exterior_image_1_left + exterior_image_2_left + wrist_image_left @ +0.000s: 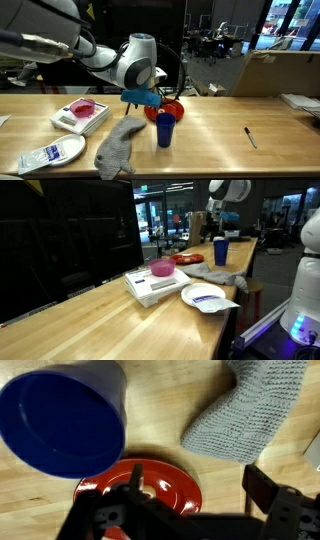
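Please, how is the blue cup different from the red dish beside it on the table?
Colour: the blue cup is dark blue, the red dish is bright red. Shape: the cup is tall and narrow, the dish is low and wide. Place: in an exterior view the cup stands nearer the camera than the dish, close to the grey cloth. Both rest on the wooden table, near each other.
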Available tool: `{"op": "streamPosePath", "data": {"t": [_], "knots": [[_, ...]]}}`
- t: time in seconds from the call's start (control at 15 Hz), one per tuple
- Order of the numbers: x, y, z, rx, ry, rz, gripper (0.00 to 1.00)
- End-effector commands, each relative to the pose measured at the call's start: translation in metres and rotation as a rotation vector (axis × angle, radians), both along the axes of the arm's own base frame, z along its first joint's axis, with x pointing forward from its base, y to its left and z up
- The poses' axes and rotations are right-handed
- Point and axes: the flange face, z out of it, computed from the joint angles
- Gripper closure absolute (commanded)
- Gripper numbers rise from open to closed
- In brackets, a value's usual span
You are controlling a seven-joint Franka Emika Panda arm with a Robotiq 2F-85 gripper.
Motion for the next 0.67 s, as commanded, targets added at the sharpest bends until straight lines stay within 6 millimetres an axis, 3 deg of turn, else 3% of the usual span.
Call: {"op": "streamPosePath", "data": {"t": [0.0, 0.6], "knots": [[0.0001, 0.0002, 0.0005, 0.0, 0.002, 0.0, 0.0], [0.0016, 0.0032, -0.0014, 0.006, 0.006, 0.012, 0.0]]}}
